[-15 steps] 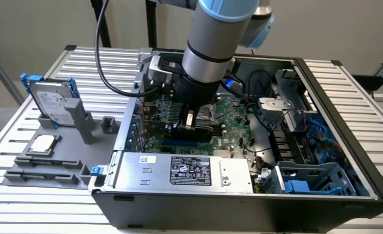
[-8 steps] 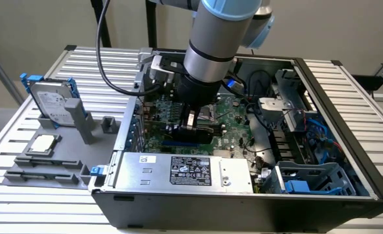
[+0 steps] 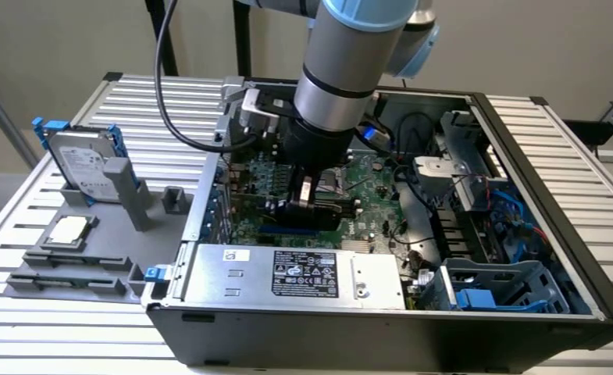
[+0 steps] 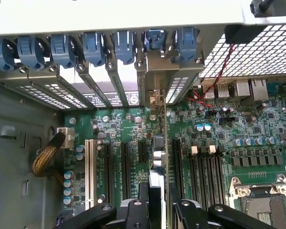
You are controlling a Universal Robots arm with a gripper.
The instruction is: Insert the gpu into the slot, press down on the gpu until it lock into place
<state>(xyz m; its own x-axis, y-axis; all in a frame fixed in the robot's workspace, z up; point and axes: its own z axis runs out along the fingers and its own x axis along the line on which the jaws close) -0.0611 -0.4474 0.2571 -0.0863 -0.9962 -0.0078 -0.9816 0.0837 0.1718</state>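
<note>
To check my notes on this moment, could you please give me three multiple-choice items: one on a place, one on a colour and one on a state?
1. Where is the hard drive relative to the case?
A inside it
B outside it, in the grey holder
C on its power supply

2. What colour is the lone pale expansion slot?
A white
B red
C yellow

3. How is the gpu?
A lying flat outside
B gripped on edge inside the case
C resting on the power supply

1 B: it stands at the exterior view's left.
2 A: its neighbours are black.
3 B: the gripper clamps it over the motherboard.
</note>
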